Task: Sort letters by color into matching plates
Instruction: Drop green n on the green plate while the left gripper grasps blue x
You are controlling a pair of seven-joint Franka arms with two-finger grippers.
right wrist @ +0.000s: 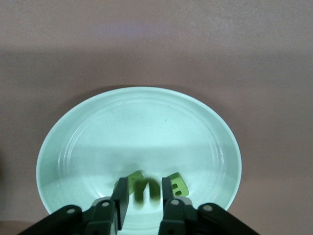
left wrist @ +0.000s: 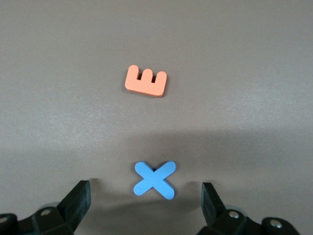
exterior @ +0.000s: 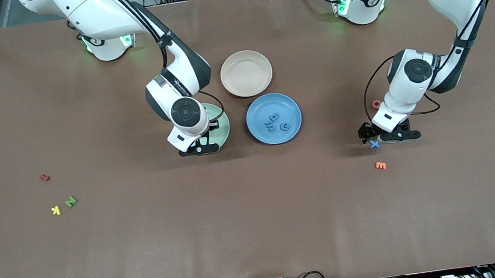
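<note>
My right gripper (right wrist: 145, 185) hangs low over the pale mint green plate (right wrist: 137, 122), also seen under that arm's hand (exterior: 222, 124). Its fingers stand slightly apart, and a blurred green U (right wrist: 146, 192) is loose between them. Two more green letters (right wrist: 178, 185) lie in that plate. The blue plate (exterior: 271, 102) holds three blue letters (exterior: 275, 117). My left gripper (left wrist: 145, 192) is open low over the table, one finger on each side of the blue X (left wrist: 154, 179) without touching it; the X (exterior: 374, 144) lies toward the left arm's end. A green N (exterior: 70, 201) lies toward the right arm's end.
An orange E (left wrist: 145, 81) lies a little nearer the front camera than the X. A reddish O (exterior: 376, 104) sits by the left arm's hand. A yellow K (exterior: 56, 210) and a red letter (exterior: 45, 177) lie near the N. A beige-pink plate (exterior: 246, 73) stands beside the two plates.
</note>
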